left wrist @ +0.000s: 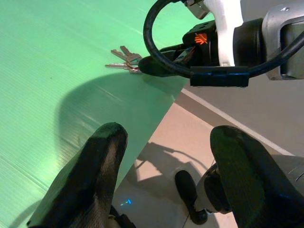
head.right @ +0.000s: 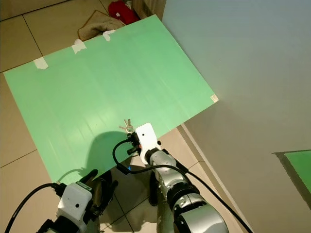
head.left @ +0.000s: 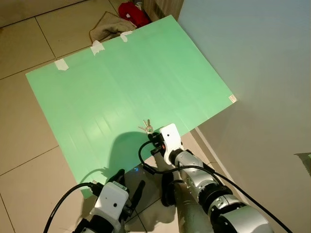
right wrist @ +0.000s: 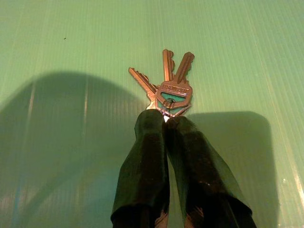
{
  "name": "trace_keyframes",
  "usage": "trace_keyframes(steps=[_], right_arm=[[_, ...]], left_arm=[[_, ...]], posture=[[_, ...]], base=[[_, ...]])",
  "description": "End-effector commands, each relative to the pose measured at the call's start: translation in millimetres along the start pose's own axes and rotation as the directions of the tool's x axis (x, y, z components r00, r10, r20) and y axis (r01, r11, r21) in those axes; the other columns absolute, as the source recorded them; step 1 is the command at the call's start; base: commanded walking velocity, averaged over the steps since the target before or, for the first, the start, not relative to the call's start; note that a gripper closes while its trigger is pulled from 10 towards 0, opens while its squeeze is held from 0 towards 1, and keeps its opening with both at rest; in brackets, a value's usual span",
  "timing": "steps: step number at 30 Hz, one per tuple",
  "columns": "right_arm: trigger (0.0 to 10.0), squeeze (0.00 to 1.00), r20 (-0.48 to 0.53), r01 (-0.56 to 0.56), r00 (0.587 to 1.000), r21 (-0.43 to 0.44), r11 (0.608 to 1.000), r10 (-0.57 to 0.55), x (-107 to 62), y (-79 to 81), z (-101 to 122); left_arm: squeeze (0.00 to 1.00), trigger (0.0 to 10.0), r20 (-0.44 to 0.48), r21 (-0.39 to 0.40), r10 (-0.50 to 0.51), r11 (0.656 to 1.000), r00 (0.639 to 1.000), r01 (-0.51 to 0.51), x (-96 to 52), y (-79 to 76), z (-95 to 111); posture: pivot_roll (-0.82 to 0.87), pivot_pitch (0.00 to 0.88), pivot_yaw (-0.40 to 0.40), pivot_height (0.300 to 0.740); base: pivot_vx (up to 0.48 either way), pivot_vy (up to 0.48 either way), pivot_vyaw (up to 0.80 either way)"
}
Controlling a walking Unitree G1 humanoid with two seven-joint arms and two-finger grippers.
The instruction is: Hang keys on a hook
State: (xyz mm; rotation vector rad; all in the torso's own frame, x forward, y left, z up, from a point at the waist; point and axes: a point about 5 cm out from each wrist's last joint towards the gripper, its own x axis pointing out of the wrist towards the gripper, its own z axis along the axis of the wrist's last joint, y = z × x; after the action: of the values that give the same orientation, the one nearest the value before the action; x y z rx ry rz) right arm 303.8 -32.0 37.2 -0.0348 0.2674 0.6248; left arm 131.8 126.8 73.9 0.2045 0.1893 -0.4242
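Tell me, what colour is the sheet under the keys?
Light green sheet, clearest in the right wrist view, beneath the keys.

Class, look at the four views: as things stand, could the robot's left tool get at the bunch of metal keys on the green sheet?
Probably not freely. The right tool is already shut on the bunch of metal keys, covering the ring end. The left tool hangs open, apart from them, with bare green corrugated plastic sheet between.

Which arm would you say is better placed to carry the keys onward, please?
The right. The right gripper is shut on the keys over the green sheet. The left gripper hangs open, higher and nearer the robot, holding nothing.
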Motion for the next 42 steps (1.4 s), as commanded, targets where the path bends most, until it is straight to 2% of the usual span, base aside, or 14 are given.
trace_keyframes(steps=[1,7,8,14,20,21,23,24,28,33,38,42], right_arm=[[0.0,0.0,0.0,-0.043,0.999,0.047,0.998,0.043,4.5,20.7,-2.5],[0.0,0.0,0.105,-0.036,0.994,0.068,0.997,0.029,6.0,13.3,15.9],[0.0,0.0,0.162,-0.035,0.987,0.082,0.996,0.021,6.5,10.8,27.2],[0.0,0.0,0.276,-0.041,0.961,0.089,0.995,0.015,2.2,3.8,52.9],[0.0,0.0,0.311,-0.024,0.951,0.078,0.997,-0.001,-7.8,-11.3,64.2],[0.0,0.0,0.27,0.014,0.963,0.051,0.999,-0.027,-9.2,-17.4,58.8],[0.0,0.0,0.237,0.042,0.97,0.053,0.998,-0.054,-9.1,-21.1,53.0],[10.0,1.0,0.184,0.059,0.98,0.084,0.995,-0.074,-9.1,-23.4,41.7],[10.0,1.0,0.126,0.081,0.988,0.089,0.993,-0.092,-8.7,-21.6,25.1],[10.0,1.0,0.073,0.126,0.988,0.111,0.986,-0.134,-4.0,-22.8,18.2],[10.0,1.0,0.081,0.128,0.987,0.115,0.985,-0.138,1.6,-23.5,25.6],[10.0,1.0,0.085,0.13,0.986,0.12,0.984,-0.14,2.9,-24.0,27.1]], left_arm=[[0.0,10.0,-0.025,-0.01,-0.019,1.0,1.0,0.019,-3.5,-4.8,-2.9],[0.0,10.0,-0.015,-0.005,-0.017,1.0,1.0,0.017,1.0,-2.7,-2.6],[0.0,10.0,-0.014,-0.005,-0.016,1.0,1.0,0.016,1.5,-2.4,-2.6],[0.0,10.0,-0.01,-0.007,-0.01,1.0,1.0,0.01,4.0,-2.0,-3.0],[0.0,10.0,-0.003,-0.007,-0.004,1.0,1.0,0.004,11.6,-1.6,-4.2],[0.0,10.0,-0.015,-0.011,0.02,1.0,1.0,-0.02,16.1,1.5,-6.4],[0.0,10.0,-0.019,-0.008,0.025,1.0,0.999,-0.026,18.3,2.6,-7.6],[0.0,10.0,-0.026,0.013,0.026,1.0,0.999,-0.025,21.7,3.2,-8.9],[0.0,10.0,-0.015,0.011,0.019,1.0,1.0,-0.019,22.2,2.2,-4.9],[0.0,10.0,-0.038,0.033,0.027,0.999,0.999,-0.026,12.2,2.3,-5.7],[0.0,10.0,-0.058,0.137,0.158,0.979,0.986,-0.149,7.7,24.2,-7.6],[0.0,10.0,-0.056,0.149,0.167,0.976,0.984,-0.157,3.6,27.6,-5.4]], posture=[[0.21,0.478,-0.138,0.74],[0.2,0.47,-0.142,0.74],[0.2,0.469,-0.142,0.74],[0.19,0.459,-0.152,0.74],[0.17,0.425,-0.162,0.74],[0.14,0.405,-0.168,0.74],[0.14,0.406,-0.167,0.74],[0.14,0.408,-0.166,0.74],[0.15,0.426,-0.151,0.74],[0.2,0.464,-0.133,0.74],[0.22,0.497,-0.122,0.74],[0.22,0.508,-0.122,0.74]], base=[[0.0,0.0,0.0],[0.0,0.0,0.0],[0.0,0.0,0.0],[0.0,0.0,0.0],[0.0,0.0,0.0],[0.0,0.0,0.0],[0.0,0.0,0.0],[0.0,0.0,0.0],[0.0,0.0,0.0],[0.0,0.0,0.0],[0.0,0.0,0.0],[0.0,0.0,0.0]])
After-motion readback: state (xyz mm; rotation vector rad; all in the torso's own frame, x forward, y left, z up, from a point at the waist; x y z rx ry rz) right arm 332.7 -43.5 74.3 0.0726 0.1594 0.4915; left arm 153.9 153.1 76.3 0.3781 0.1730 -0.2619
